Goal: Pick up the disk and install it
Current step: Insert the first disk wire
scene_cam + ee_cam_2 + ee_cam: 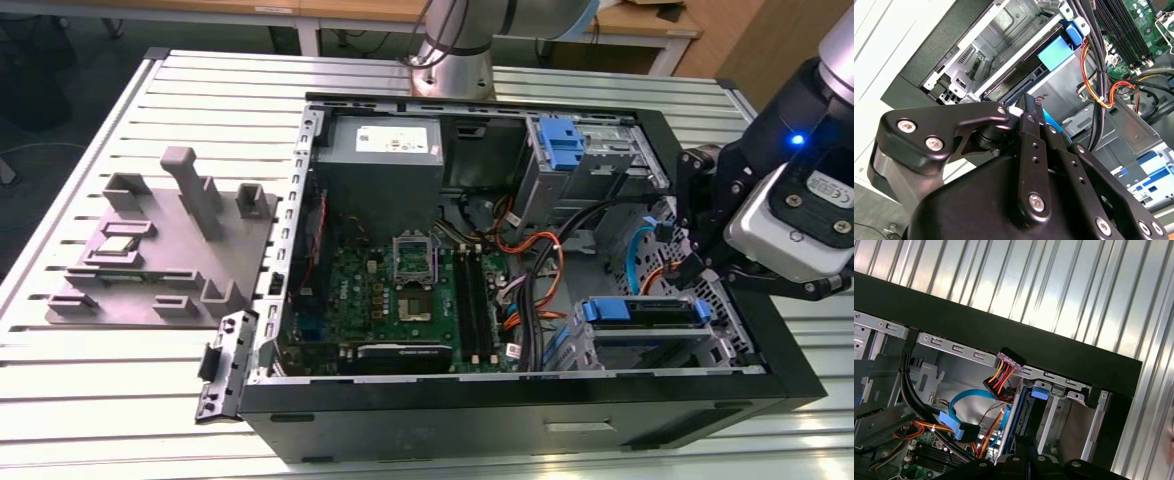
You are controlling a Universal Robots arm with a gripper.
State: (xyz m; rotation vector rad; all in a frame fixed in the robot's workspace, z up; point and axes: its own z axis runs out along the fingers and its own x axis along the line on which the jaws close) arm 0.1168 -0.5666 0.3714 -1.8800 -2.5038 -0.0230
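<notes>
Broadest of all: slatted metal surface [120, 385], pale and ribbed, beneath everything. On it, open black computer case [534, 425], side panel off, innards facing up. At the exterior view's right, arm [801, 170] with a small blue light lit, wrist above the case's edge on that side. At the exterior view's left of the case, well apart from the arm, grey fixture block [147, 265] with several upright posts.

Inside the case, toward the top of the exterior view, grey boxy power supply [380, 165]. Below it, green motherboard [400, 290]. In the lower corner at the exterior view's right, metal drive cage [577, 335].

In that cage, the disk [641, 310], blue carrier edge uppermost. Just above cage and disk, claw [691, 262], hanging within the case walls. Closed; impossible to tell whether touching the disk.

Smallest: bundle of orange, red and yellow wires [1000, 372] with a dark plug, just beside the cage's rim in the first wrist view.
</notes>
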